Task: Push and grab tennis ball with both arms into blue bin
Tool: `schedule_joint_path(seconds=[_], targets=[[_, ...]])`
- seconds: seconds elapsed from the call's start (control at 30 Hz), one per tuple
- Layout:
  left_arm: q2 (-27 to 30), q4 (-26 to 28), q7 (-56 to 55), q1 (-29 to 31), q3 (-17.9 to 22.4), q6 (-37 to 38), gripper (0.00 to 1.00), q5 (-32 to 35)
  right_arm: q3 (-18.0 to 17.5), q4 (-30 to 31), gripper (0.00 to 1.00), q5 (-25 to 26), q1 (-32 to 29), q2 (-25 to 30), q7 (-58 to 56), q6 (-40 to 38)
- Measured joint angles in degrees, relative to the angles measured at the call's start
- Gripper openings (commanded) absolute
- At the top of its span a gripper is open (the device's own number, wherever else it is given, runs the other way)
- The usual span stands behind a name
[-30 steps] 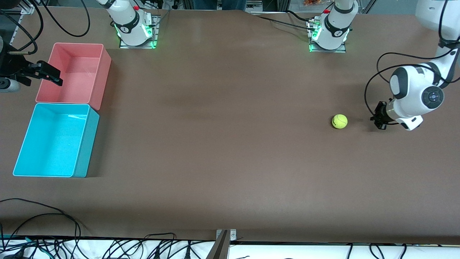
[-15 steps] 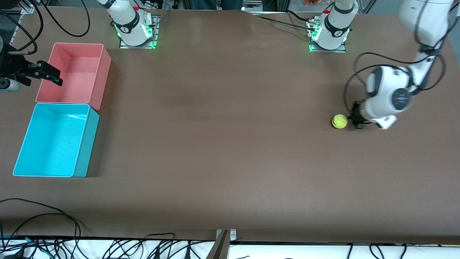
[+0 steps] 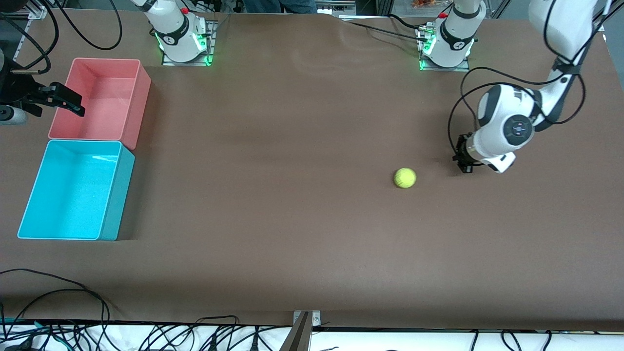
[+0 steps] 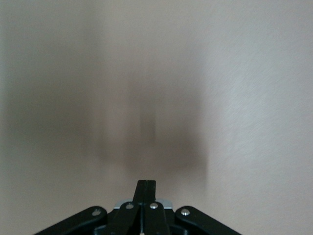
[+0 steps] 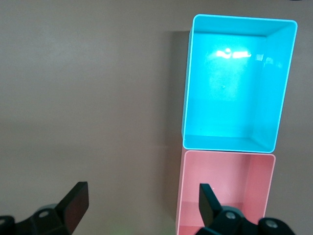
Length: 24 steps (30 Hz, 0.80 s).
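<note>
the small fuzzy yellow-green tennis ball [image 3: 404,177] lies on the brown table [image 3: 292,219], toward the left arm's end, well apart from the cyan plastic bin [image 3: 109,204]. it looks light, springy and free-rolling; 2 fingers should pinch across its middle. the left gripper [image 3: 462,156], fingers closed and empty, sits near it; the right gripper [image 5: 142,203] waits open by the pink plastic bin [image 3: 142,92].

Tennis ball [image 3: 404,178] now farther toward the bins, apart from shifted left pincer [image 3: 462,157].
</note>
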State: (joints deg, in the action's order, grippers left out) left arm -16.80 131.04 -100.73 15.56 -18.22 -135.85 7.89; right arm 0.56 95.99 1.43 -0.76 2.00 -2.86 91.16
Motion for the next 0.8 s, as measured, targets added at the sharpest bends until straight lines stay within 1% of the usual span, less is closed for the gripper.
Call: schedule_joint_path(seconds=[0.13, 0.47, 0.8], targets=[[0.7, -3.8, 5.6, 1.6, 0.1, 4.1, 0.00, 0.0, 0.0, 0.0, 1.00, 0.0, 0.0, 0.0, 0.0, 0.0], [1.2, -17.3, 19.7, 2.7, 0.0, 13.2, 0.00, 0.0, 0.0, 0.0, 1.00, 0.0, 0.0, 0.0, 0.0, 0.0], [1.3, -28.0, 38.1, 2.6, -0.4, 18.4, 0.00, -0.3, 0.0, 0.0, 1.00, 0.0, 0.0, 0.0, 0.0, 0.0]])
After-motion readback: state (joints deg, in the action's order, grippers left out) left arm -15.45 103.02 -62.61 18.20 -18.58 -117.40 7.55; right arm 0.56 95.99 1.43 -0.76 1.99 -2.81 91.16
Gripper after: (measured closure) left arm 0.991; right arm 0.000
